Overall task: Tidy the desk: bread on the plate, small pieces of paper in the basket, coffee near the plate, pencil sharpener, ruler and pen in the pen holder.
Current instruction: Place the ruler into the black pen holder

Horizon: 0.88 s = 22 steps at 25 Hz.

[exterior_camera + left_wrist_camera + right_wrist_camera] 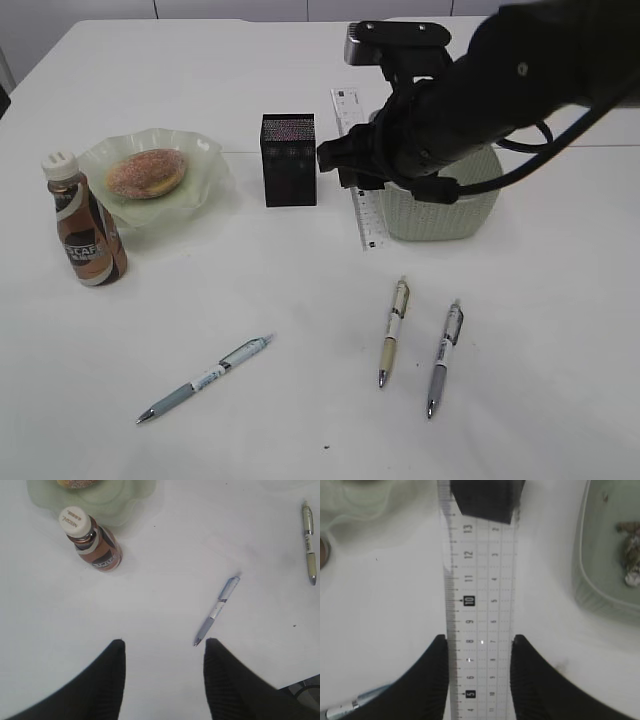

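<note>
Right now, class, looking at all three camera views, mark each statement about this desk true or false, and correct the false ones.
1. The oval sugar-speckled golden bun lies on the wavy-rimmed pale green glass plate. True.
2. The brown plastic coffee bottle with a white cap lies on its side. False: it stands upright beside the plate.
3. The right gripper has the clear plastic ruler between its fingers. True.
4. Two pens lie on the white tabletop. False: three do.
5. The grey-green perforated basket holds crumpled paper. True.

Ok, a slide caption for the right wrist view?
Right gripper clamps the clear ruler by its edges, pen holder ahead, basket alongside.
</note>
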{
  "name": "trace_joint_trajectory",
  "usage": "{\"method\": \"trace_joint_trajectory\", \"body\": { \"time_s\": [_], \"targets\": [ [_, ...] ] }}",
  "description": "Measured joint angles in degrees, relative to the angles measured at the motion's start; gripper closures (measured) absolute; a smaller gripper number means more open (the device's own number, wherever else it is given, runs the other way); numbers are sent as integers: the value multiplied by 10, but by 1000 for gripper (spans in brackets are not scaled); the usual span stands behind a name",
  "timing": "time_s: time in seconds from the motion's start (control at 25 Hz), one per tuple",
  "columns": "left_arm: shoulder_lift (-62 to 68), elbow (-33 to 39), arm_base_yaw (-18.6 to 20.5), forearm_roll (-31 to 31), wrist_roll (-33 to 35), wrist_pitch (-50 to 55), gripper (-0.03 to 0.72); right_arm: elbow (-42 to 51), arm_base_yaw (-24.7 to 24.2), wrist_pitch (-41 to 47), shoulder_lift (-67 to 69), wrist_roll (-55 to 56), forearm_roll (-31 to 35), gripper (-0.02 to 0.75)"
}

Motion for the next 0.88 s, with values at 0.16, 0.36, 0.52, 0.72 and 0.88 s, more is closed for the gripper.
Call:
{"method": "trace_joint_trajectory", "body": {
  "time_s": [0.16,0.36,0.52,0.72,0.88],
  "targets": [
    [0,0,0,0,0,0,318,40,0,-128,-1,0,-39,470],
    [0,0,0,0,0,0,318,43,0,-229,5,0,-79,470],
    [0,0,0,0,0,0,318,43,0,-313,15,-2,-90,470],
    [0,0,0,0,0,0,318,8,0,-382,64,-16,-95,470],
    [0,0,0,0,0,0,318,-69,-1,-395,114,-42,-95,470]
  ]
}}
